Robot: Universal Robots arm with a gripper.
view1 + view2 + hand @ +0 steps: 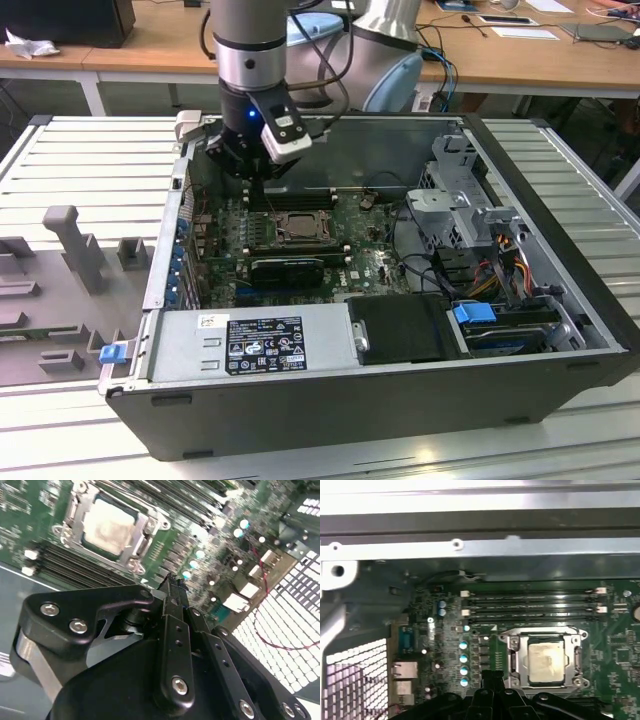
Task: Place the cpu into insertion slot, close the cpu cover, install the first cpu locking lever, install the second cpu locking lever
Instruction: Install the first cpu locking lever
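Chip: small square silvery-grey cpu (546, 661) lies flat, metal top upward, just beside the tool (493, 675).
Tool: fingers closed, holding nothing.

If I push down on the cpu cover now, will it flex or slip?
The cpu cover is a thin metal frame, so probably springy rather than rigid. Its bare shiny surface looks slippery. Seated around the cpu, it likely won't tip.
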